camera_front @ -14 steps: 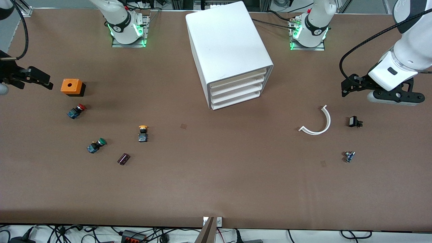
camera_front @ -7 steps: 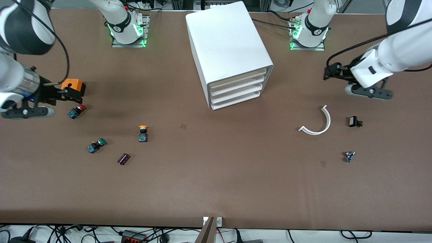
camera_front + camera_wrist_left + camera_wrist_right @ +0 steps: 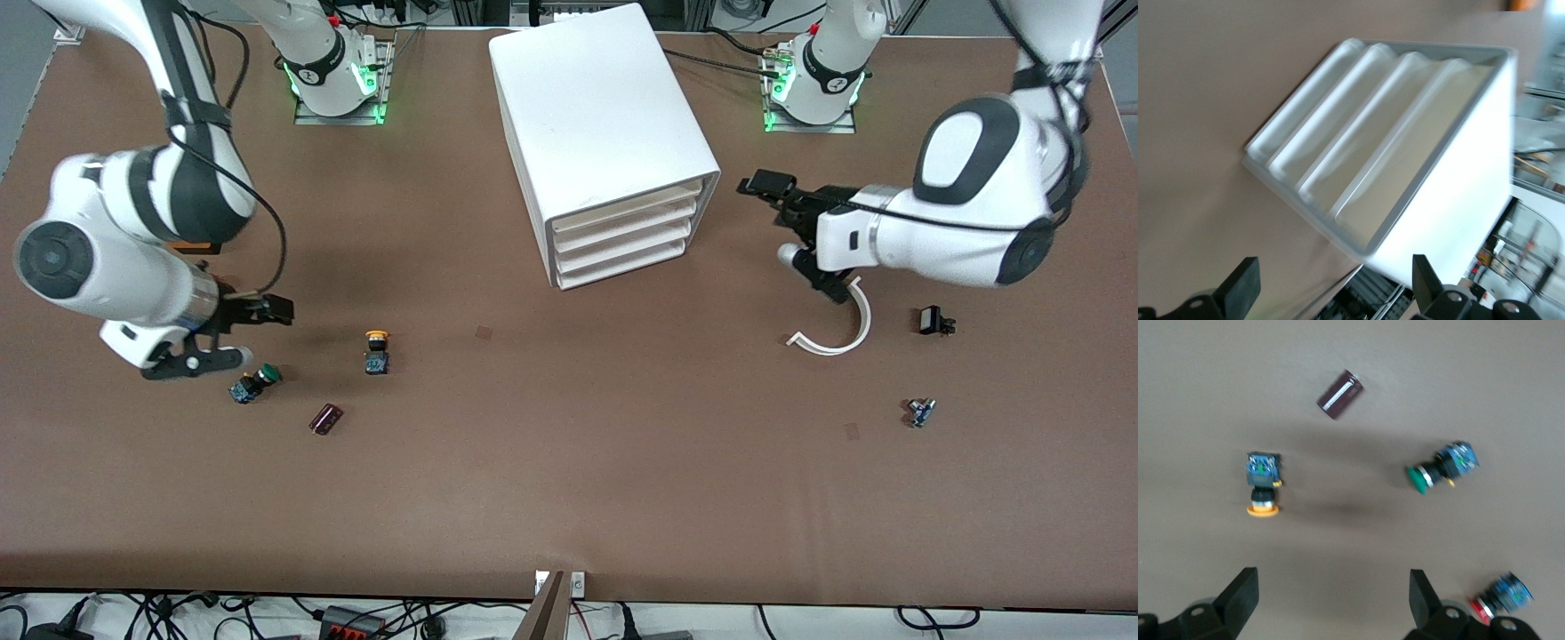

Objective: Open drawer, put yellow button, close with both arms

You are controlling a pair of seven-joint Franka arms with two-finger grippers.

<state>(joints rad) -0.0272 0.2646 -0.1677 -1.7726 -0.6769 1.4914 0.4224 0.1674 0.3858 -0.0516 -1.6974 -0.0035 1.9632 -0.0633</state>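
The white cabinet [image 3: 605, 133] stands mid-table with all four drawers shut; the uppermost drawer [image 3: 627, 211] also shows in the left wrist view [image 3: 1405, 143]. The yellow button [image 3: 377, 349] lies on the table toward the right arm's end, and shows in the right wrist view [image 3: 1263, 487]. My right gripper [image 3: 267, 308] is open and empty, in the air beside the yellow button, its fingertips [image 3: 1241, 593] apart. My left gripper [image 3: 772, 197] is open and empty, beside the cabinet's drawer side, its fingertips [image 3: 1425, 280] apart.
A green-capped switch [image 3: 253, 382] and a dark maroon cylinder [image 3: 325, 418] lie near the yellow button. A red-capped switch [image 3: 1501, 599] shows only in the right wrist view. An orange box [image 3: 191, 246] is mostly hidden by the right arm. A white curved piece [image 3: 863, 305], a black part [image 3: 932, 320] and a small blue part [image 3: 920, 412] lie toward the left arm's end.
Both arms swung inward. The right gripper moved from the orange box toward the yellow button. The left gripper moved from the table's end toward the cabinet's drawers.
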